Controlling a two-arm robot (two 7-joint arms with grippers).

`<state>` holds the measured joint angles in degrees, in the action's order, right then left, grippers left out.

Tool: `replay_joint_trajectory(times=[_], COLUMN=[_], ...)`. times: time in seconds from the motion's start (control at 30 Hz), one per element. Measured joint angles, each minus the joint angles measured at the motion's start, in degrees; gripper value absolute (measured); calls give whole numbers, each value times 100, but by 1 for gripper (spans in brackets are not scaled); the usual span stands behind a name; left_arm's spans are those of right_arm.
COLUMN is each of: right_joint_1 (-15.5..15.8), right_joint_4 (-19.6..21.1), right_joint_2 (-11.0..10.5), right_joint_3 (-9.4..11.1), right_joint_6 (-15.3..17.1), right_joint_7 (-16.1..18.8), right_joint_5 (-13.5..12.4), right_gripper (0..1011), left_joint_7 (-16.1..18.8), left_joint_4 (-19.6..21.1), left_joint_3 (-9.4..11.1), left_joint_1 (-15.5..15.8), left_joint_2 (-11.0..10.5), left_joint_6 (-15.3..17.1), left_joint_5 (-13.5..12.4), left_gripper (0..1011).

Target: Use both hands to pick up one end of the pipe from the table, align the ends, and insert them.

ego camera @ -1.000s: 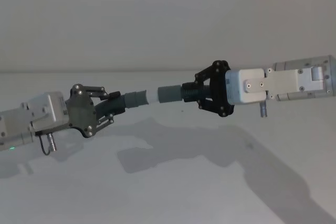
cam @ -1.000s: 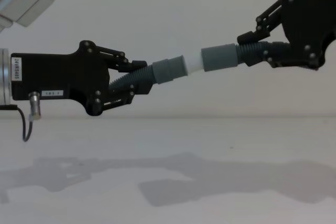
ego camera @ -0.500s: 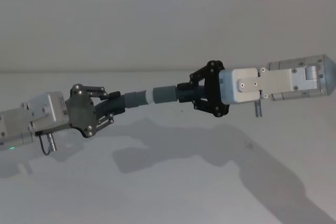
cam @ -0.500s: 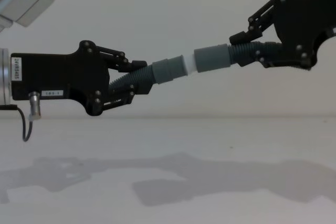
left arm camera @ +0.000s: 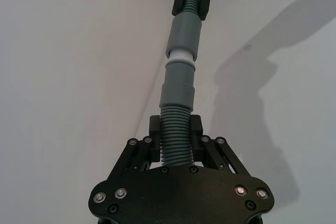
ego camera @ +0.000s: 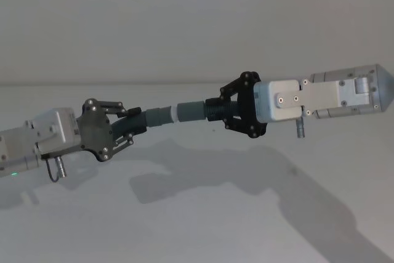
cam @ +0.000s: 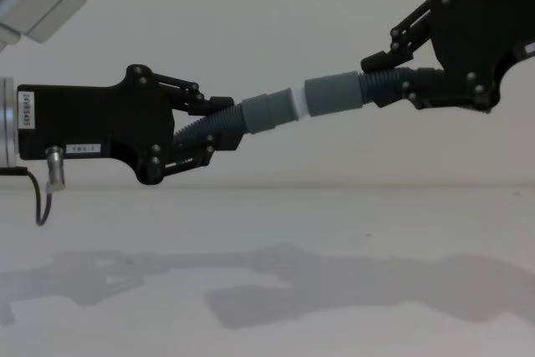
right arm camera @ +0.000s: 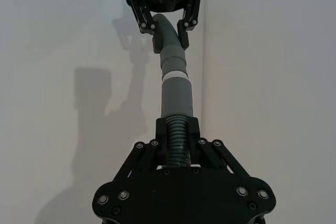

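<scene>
The left hand (cam: 199,133) is clamped on the ribbed middle of the left hose (cam: 238,117), and the right hand (cam: 393,77) is clamped the same way on the right hose (cam: 351,91). Both pieces hang in the air well above the table (cam: 267,232), with the join midway between the hands.

Taking the white tip (cam: 297,102) as the landmark: it sticks out of the left hose's grey collar, and the right hose's cuff (cam: 333,93) sits just over its far end, so a narrow white band shows between the two grey sleeves. The plug looks partly in, not seated.

The hoses look light, and the ribbed sections will likely flex under a push, which could let the ends tip out of line; the left piece bends upward towards the tip. Gripping the ribs close behind the smooth sleeves, as both hands do, keeps the free length short and gives the fingers ridges to bite on. The smooth cuffs would probably slip more.

How deep the tip sits inside the cuff is hidden. The back ends of both hoses are lost between the fingers and palms.
</scene>
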<state>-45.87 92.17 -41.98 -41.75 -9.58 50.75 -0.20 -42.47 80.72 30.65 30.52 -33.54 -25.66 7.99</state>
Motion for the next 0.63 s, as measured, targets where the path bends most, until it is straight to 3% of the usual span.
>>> replay_joint_trajectory(times=[0.63], right_joint_1=[-9], right_joint_4=[1], right_joint_2=[10], right_joint_3=[-15], right_joint_6=[18], right_joint_7=[0], right_joint_5=[-3], right_gripper=[204], left_joint_7=[0], left_joint_4=[0], left_joint_3=[0], left_joint_1=[0], left_joint_2=[0], left_joint_6=[0], left_joint_5=[0], left_gripper=[290])
